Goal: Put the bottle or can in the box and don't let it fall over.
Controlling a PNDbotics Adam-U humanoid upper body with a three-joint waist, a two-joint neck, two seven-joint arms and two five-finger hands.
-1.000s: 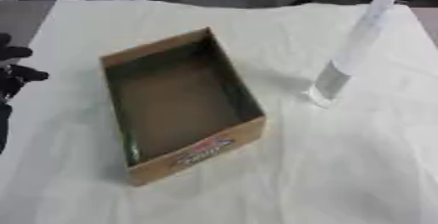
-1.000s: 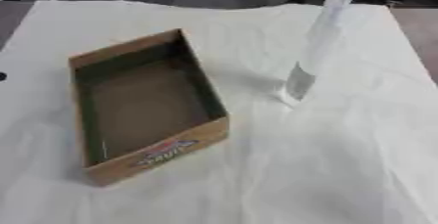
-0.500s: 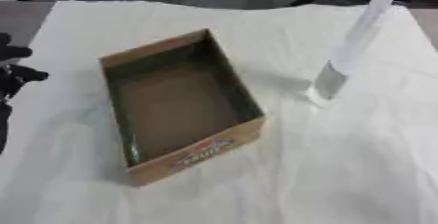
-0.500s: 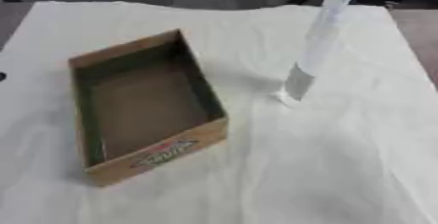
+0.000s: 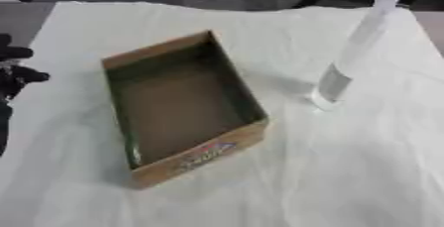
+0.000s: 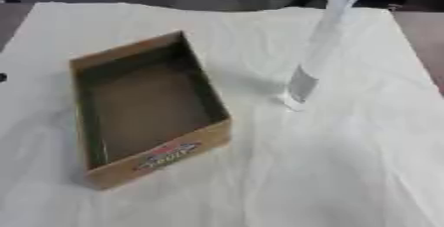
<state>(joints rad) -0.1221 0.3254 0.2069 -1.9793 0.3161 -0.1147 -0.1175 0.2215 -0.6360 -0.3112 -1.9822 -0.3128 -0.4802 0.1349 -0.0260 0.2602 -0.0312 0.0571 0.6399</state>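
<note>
1. The box [image 5: 178, 107], an open cardboard tray with brown outer walls and dark greenish inner walls, is sitting askew on the white cloth [image 5: 347, 171] that is covering the table.
2. Nothing is lying inside the box; only its bare brown floor is showing.
3. A printed label with red and blue marks is showing on the box's near short wall.
4. The bottle [image 5: 356, 52], tall, slim and pale with a white cap, is standing upright on the cloth outside the box.
5. A grey band is wrapping its lower part, and its base is resting on the cloth.
6. The left hand [image 5: 16, 70] is showing at the left edge of both views, as a few dark fingers poking in over the cloth in the left eye view and just a dark fingertip in the right.
7. Those fingers are holding nothing and touching nothing; whether they are spread or curled I cannot tell, since most of the hand is lying beyond the edge.
8. The box is lying to the right of these fingers, near but apart from them.
9. The bottle is standing well apart from the fingers, to their right and farther off, beyond the box's right wall.
10. The right hand is showing in neither view.
</note>
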